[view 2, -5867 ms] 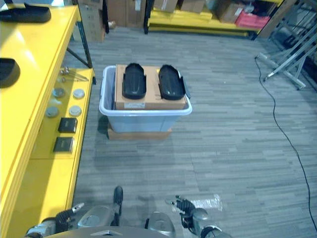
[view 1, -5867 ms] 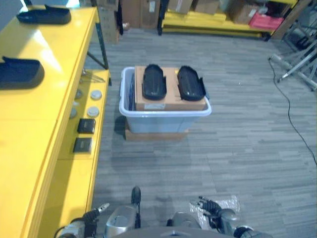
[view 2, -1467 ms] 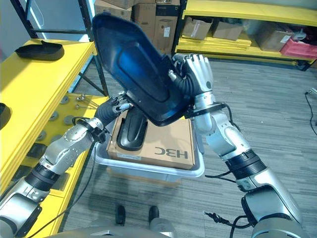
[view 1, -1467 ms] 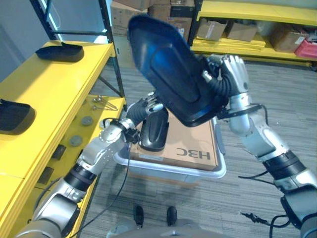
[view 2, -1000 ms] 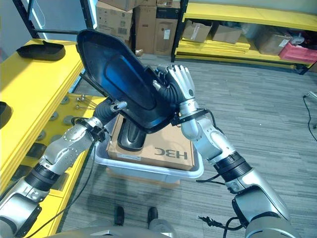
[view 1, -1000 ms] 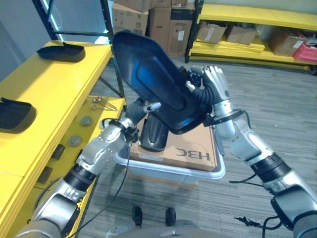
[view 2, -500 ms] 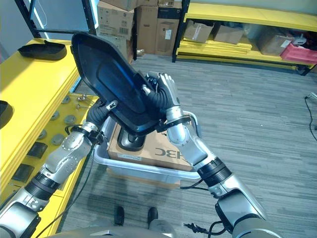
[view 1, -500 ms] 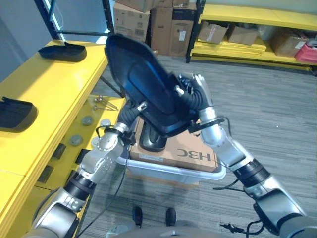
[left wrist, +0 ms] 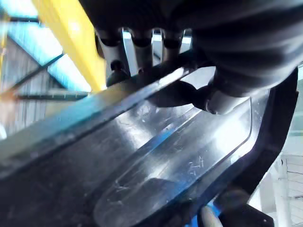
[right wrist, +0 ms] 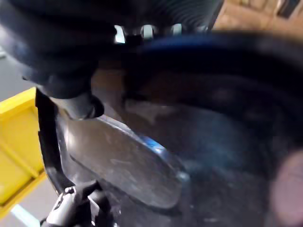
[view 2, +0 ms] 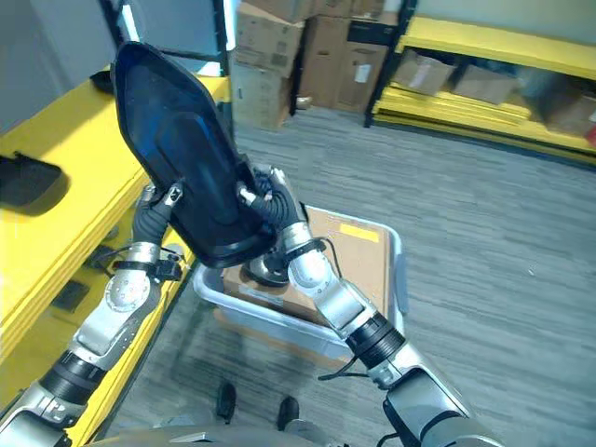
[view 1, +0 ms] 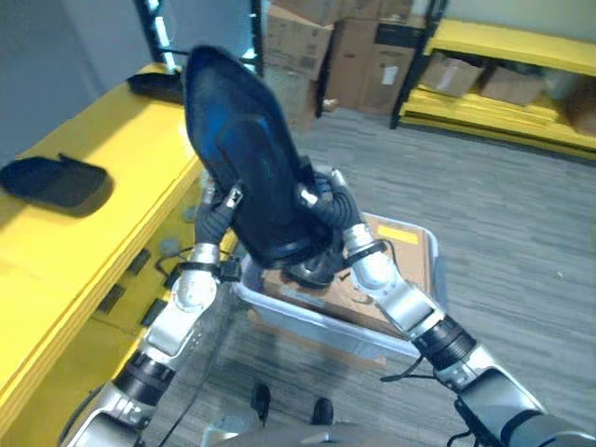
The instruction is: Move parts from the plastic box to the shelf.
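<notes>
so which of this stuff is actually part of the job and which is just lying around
Part of the job:
- black part held up by the left hand and right hand
- second black part on the cardboard box
- plastic box
- yellow shelf, with a black part on it

Lying about:
- stacked cardboard boxes
- far yellow rack
</notes>
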Motion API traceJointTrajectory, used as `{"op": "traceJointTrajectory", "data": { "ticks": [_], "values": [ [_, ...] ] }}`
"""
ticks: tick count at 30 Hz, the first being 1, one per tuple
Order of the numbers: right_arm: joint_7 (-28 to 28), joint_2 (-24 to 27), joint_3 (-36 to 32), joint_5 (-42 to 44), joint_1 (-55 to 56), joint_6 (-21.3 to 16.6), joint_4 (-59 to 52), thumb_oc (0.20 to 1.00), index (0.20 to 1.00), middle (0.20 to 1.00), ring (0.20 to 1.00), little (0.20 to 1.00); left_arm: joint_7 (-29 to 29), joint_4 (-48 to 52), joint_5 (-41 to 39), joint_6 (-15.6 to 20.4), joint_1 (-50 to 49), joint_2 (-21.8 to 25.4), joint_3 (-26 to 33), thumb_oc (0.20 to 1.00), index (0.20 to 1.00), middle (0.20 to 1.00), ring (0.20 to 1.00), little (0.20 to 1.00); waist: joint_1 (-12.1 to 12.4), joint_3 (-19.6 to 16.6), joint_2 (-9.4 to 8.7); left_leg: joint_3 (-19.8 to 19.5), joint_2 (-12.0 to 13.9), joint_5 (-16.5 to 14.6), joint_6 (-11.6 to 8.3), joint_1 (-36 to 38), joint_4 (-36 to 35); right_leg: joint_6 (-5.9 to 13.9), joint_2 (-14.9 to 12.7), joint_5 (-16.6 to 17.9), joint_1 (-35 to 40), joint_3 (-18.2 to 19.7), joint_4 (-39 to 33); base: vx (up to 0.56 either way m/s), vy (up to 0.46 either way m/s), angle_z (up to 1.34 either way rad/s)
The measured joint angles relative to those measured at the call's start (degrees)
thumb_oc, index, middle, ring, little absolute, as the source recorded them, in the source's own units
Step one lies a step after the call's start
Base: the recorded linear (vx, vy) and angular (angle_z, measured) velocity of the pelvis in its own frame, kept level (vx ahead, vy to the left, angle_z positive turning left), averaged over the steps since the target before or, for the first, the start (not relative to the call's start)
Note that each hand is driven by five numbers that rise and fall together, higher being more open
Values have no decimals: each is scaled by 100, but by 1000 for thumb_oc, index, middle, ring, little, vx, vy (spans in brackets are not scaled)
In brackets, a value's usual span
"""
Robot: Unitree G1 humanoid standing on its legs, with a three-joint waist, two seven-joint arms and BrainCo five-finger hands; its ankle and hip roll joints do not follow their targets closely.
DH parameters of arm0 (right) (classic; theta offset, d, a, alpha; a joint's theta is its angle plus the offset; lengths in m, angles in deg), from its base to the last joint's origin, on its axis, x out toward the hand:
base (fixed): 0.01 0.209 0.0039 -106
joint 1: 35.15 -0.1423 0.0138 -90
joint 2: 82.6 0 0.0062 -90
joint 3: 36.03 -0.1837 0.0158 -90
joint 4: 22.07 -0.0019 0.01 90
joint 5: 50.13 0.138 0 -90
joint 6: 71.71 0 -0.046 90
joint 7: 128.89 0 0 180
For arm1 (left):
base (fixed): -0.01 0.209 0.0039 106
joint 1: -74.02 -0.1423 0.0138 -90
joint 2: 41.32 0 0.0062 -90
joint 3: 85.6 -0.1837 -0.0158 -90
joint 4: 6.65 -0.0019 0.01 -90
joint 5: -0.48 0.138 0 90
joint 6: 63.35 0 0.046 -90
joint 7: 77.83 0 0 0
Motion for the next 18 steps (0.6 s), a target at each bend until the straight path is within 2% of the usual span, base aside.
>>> {"op": "traceJointTrajectory", "data": {
  "ticks": [3,5,7,8,9,11,13,14,16,18],
  "values": [
    [-279,-130,199,172,155,-98,-1,1000,1000,1000,1000,1000,-4,309,409,69,-462,305,371,200,200,200,200,200,286,18,46,-93,9,2,-2,-52,2,-13,-2,-76,45,-222,0,15,-28,54],
    [-484,-164,375,231,199,-199,-14,1000,1000,1000,1000,1000,8,346,604,163,-684,453,788,200,200,200,200,200,590,54,123,-112,16,14,-16,-113,17,-7,-32,-157,51,-472,0,23,-9,60],
    [-518,-207,391,239,263,-251,-14,1000,1000,1000,1000,1000,0,345,754,233,-894,475,1131,200,200,200,200,200,724,92,187,-69,14,36,-36,-214,0,18,-58,-174,83,-637,2,17,33,55],
    [-515,-207,385,302,328,-289,-19,1000,1000,1000,1000,1000,-27,340,824,279,-1062,478,1349,200,200,200,200,200,719,111,206,157,42,4,-33,-275,-1,31,-104,-180,119,-817,3,21,111,103],
    [-476,-150,291,353,516,-319,-66,1000,1000,1000,1000,1000,-124,334,877,344,-1257,479,1583,200,200,200,200,200,658,206,235,903,185,-144,-103,-293,-1,56,-209,-222,263,-1112,7,18,97,129],
    [-447,-63,104,362,897,-307,-164,1000,1000,1000,1000,1000,-269,319,937,545,-1423,510,1727,200,200,200,200,200,498,321,203,1958,337,-291,-202,-225,24,91,-395,-306,498,-1626,18,87,95,152],
    [-379,135,74,395,1037,-295,-201,1000,1000,1000,1000,1000,-299,312,978,734,-1449,526,1733,200,200,200,200,200,423,428,294,2198,352,-159,-75,-232,81,241,-486,-561,656,-1758,207,66,209,137],
    [-297,109,-62,480,1295,-291,-172,1000,1000,1000,1000,1000,-298,289,1104,944,-1476,604,1735,200,200,200,200,200,385,494,282,2877,422,-205,-7,-219,140,267,-607,-645,794,-1957,374,43,238,130],
    [-262,133,-149,576,1585,-330,-87,1000,1000,1000,1000,1000,-288,271,1214,1140,-1462,679,1731,200,200,200,200,200,235,525,260,3239,420,-255,68,-167,195,301,-750,-711,875,-2018,545,77,212,117],
    [-263,91,-181,607,1818,-352,307,1000,1000,1000,1000,1000,-231,275,1249,1343,-1469,831,1738,200,200,200,200,200,210,526,215,3298,334,-97,175,-122,222,333,-902,-888,848,-1905,731,74,187,49]
  ]
}}
